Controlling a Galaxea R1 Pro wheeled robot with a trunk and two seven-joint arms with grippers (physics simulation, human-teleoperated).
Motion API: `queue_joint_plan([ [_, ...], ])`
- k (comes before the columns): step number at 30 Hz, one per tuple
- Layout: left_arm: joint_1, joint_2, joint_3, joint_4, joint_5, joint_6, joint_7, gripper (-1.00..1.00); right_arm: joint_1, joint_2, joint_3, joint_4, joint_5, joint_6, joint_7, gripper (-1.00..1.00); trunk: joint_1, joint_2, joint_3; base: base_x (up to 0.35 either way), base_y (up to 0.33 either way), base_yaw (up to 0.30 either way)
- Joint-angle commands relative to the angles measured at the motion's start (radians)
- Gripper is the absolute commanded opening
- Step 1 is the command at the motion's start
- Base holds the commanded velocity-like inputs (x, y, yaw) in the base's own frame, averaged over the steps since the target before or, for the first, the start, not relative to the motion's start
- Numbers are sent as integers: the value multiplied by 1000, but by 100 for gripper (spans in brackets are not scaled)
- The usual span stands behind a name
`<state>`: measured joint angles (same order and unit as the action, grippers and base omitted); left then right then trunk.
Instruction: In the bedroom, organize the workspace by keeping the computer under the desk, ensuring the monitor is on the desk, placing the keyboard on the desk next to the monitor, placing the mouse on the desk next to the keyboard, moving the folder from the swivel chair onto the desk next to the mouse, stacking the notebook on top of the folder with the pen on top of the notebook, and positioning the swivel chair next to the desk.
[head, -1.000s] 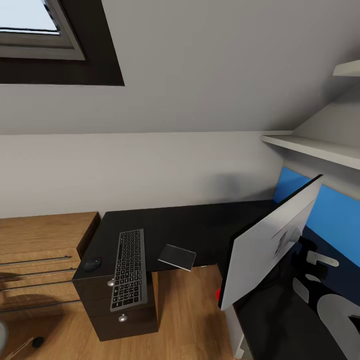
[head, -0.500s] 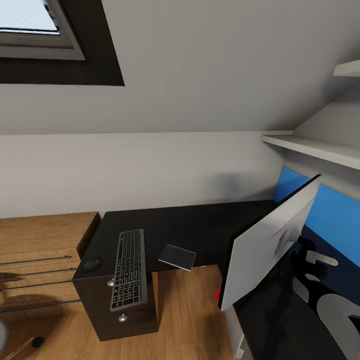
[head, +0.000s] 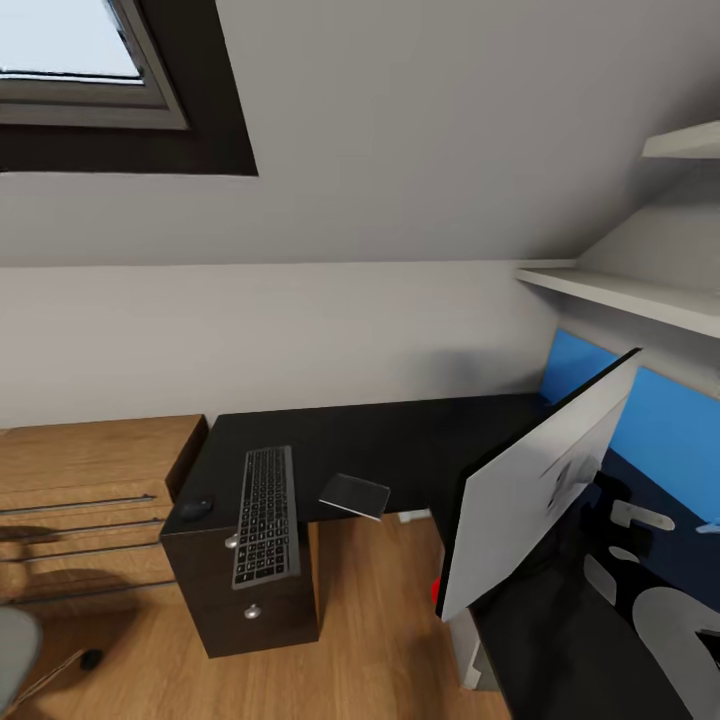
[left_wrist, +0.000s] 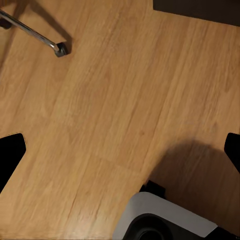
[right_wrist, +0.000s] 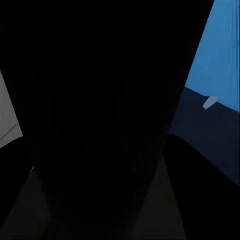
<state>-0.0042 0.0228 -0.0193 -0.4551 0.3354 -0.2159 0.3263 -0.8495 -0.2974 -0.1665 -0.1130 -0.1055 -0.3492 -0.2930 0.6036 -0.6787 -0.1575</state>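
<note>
1. Monitor (head: 530, 500) leans steeply over the desk (head: 400, 445); judged step: stand it upright.
2. Right gripper's state cannot be told; the right wrist view is nearly black.
3. Left gripper (left_wrist: 120, 150) hangs released above the floor (left_wrist: 110, 100), jaws wide apart.
4. Keyboard (head: 266, 516), mouse (head: 196, 509) and notebook (head: 354, 495) lie well apart from both.

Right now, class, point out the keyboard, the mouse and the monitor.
keyboard (head: 266, 517): head view, middle of the keys.
mouse (head: 196, 509): head view, its rounded top.
monitor (head: 535, 492): head view, its white back.
</note>
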Motion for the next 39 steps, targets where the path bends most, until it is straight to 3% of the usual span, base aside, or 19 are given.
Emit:
queue_joint_plan([
  [1, 0, 0, -2, -1, 7, -3, 2, 100, 0, 0, 29, 9, -27, -8, 2, -100, 0, -1, -2, -336, 0, 0],
  [39, 0, -2, -2, -1, 5, -2, 3, 100, 0, 0, 30, 7, -28, 10, 0, -100, 0, -1, -2, -337, 0, 0],
])
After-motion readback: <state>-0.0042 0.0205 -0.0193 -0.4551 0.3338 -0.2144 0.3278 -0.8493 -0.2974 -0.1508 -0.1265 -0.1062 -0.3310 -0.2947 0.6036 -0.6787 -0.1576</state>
